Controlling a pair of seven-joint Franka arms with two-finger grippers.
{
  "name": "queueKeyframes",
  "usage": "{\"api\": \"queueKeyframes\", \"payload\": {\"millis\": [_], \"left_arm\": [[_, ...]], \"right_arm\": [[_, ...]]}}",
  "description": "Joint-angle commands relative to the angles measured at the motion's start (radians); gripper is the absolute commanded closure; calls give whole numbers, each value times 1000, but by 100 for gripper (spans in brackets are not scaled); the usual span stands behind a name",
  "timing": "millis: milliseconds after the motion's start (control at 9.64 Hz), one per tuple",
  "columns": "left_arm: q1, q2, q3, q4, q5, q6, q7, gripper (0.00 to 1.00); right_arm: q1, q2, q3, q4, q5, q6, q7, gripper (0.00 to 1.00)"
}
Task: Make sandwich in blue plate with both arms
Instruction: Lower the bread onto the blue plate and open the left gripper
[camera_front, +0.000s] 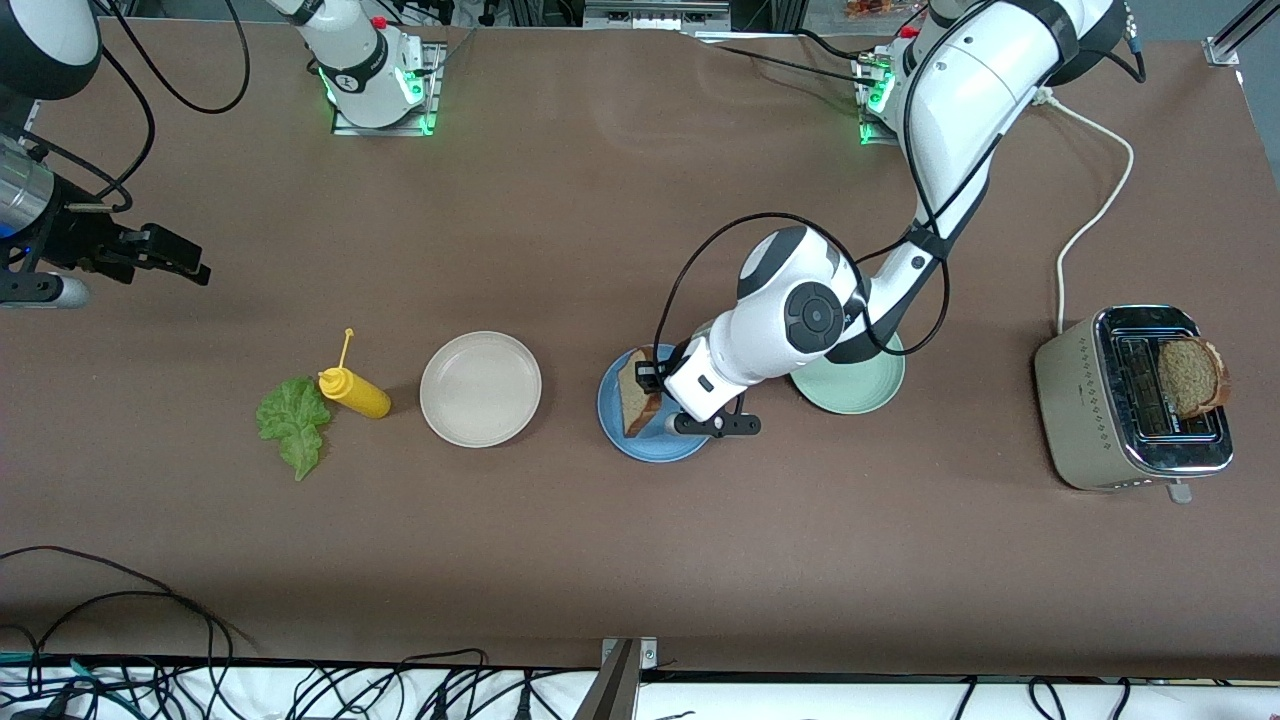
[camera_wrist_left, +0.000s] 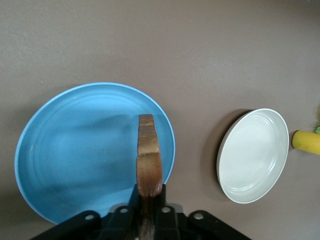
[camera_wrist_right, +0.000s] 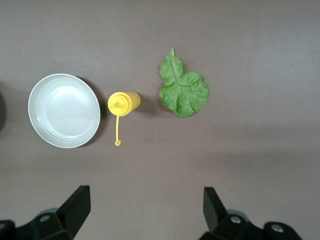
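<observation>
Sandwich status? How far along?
Early. Nothing lies flat on the blue plate yet. In hand: left gripper holds the first bread slice on edge over it. Left: lettuce, toaster slice. Right gripper waits open.

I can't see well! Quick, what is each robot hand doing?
Left gripper: shut on the brown wholegrain bread slice, over the round blue plate.
Right gripper: open, holding nothing.

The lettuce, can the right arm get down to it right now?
Probably yes. The right claw is open and hangs over bare table, with the lettuce lying flat and uncovered. Only the mustard bottle stands close beside it. The left claw is busy holding bread over the blue plate.
</observation>
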Motion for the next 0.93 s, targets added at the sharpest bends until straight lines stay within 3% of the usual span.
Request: {"api": "queueKeyframes", "payload": {"millis": [0, 104, 207, 311, 622, 830], "left_arm": [[4, 14, -2, 20, 26, -12, -7, 61], [4, 13, -1, 20, 26, -15, -7, 42], [6, 11, 1, 19, 28, -18, -9, 8], [4, 10, 2, 14, 28, -21, -9, 0], [13, -1, 5, 14, 31, -52, -9, 0], [16, -24, 4, 14, 110, -96, -10, 0]], "right_arm": [[-2, 5, 3, 23, 4, -17, -8, 0], [-2, 3, 3, 23, 4, -17, -8, 0], [-2, 5, 3, 23, 4, -17, -8, 0], [-2, 5, 3, 23, 4, -17, -8, 0], [-5, 6, 2, 23, 4, -16, -11, 0], [-5, 9, 2, 23, 4, -16, -23, 0]]}}
